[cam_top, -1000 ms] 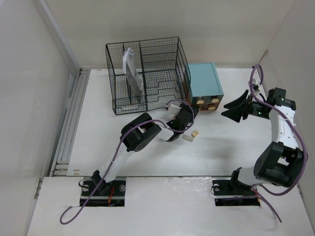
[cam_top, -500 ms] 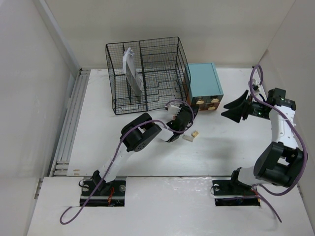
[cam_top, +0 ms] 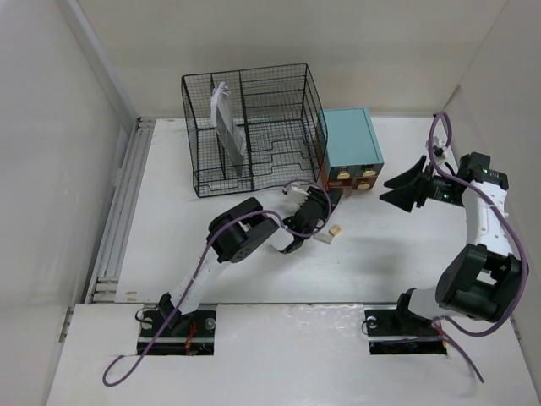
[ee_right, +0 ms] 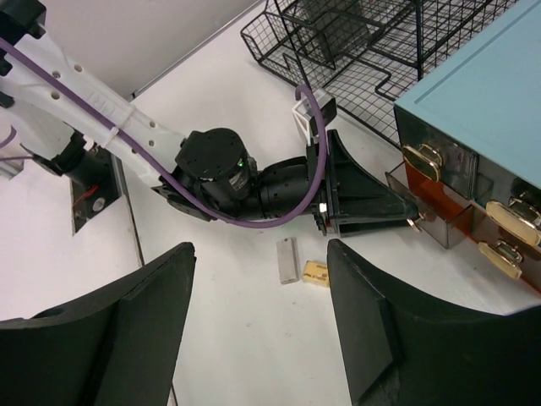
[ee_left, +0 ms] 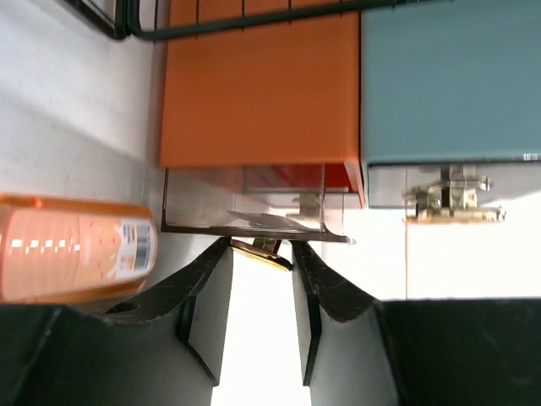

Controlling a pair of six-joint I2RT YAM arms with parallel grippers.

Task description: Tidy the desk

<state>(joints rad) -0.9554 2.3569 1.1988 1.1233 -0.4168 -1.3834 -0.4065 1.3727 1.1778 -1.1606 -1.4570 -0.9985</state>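
Desk: white, walled, fills whole scene under both arms. Black mesh rack and teal box at far side, just beside each other. Left gripper low at box front, fingers clamped on brass handle of brown see-through drawer; drawer partly out. Orange labelled tube lies beside drawer. White block and tan piece on desk near left arm. Right gripper hangs right of box, fingers spread wide.
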